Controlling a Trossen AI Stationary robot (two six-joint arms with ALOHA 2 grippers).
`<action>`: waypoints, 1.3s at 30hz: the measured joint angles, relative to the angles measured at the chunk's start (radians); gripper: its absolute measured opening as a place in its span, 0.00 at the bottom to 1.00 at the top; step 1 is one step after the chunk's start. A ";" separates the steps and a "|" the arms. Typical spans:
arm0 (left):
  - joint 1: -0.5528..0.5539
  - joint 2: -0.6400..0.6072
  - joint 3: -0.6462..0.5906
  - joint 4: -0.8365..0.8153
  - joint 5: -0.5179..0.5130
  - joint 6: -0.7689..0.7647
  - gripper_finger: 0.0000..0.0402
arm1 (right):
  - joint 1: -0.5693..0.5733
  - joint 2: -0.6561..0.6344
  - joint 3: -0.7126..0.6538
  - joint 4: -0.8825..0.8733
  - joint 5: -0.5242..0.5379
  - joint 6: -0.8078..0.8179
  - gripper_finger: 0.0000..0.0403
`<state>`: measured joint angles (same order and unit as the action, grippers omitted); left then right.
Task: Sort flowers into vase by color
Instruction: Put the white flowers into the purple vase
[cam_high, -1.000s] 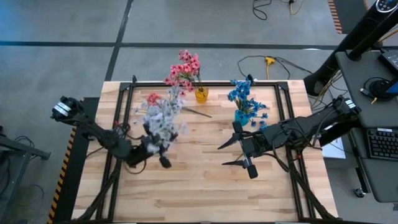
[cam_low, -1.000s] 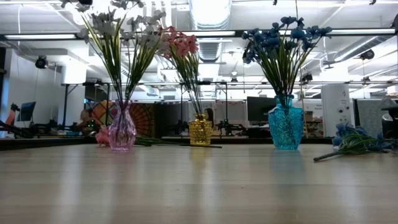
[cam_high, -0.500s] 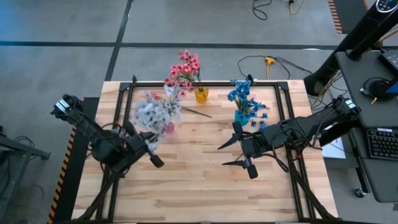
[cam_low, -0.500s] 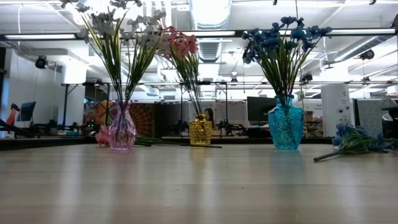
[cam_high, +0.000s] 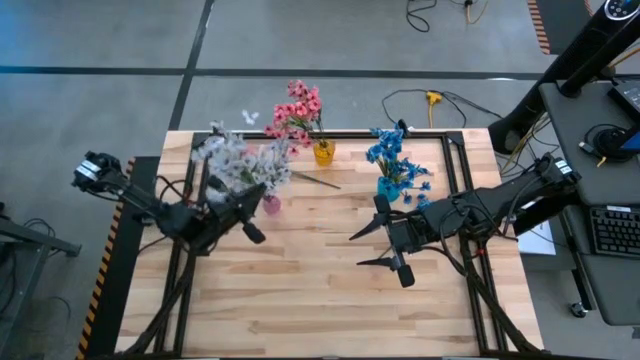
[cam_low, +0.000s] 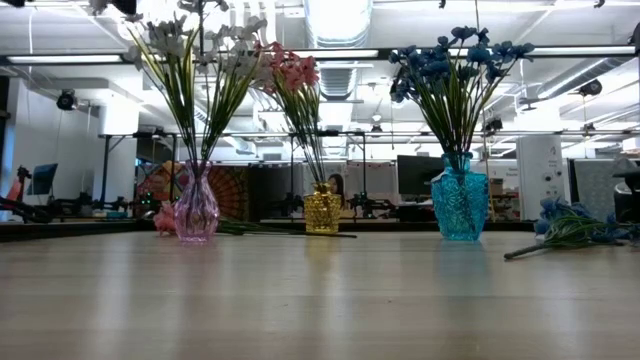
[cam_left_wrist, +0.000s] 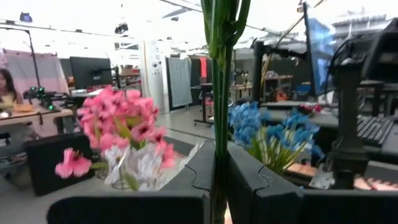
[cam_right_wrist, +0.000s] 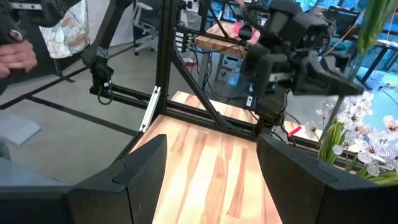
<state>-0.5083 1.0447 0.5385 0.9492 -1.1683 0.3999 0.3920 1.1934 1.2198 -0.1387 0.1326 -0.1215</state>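
Left gripper (cam_high: 243, 196) raised at table's left, pinching green stems (cam_left_wrist: 220, 74) of white flowers (cam_high: 232, 160); right gripper (cam_high: 372, 246) spread, raised over mid-table.

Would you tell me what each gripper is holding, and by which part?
The left gripper pinches the white-lavender flowers by their green stems; the right gripper holds nothing.

Both arms dark, near-black, jointed links, at left and right of the high view. Left gripper (cam_high: 255, 234): black flat fingers (cam_left_wrist: 186, 180) with notched inner edges. Right gripper (cam_high: 382, 234): broad angular matte fingers (cam_right_wrist: 140, 171). Black cables along right arm.
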 joint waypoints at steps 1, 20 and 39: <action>0.003 0.000 -0.008 -0.001 0.001 -0.001 0.00 | 0.000 0.000 0.000 0.000 0.000 0.001 0.60; 0.107 0.062 -0.077 -0.003 -0.006 -0.049 0.00 | 0.000 0.000 0.000 0.016 0.000 0.005 0.60; 0.121 0.074 -0.077 -0.003 -0.080 -0.051 0.01 | 0.000 0.000 0.000 0.016 0.000 0.000 0.60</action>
<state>-0.3869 1.1184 0.4614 0.9463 -1.2484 0.3494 0.3920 1.1938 1.2201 -0.1230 0.1329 -0.1215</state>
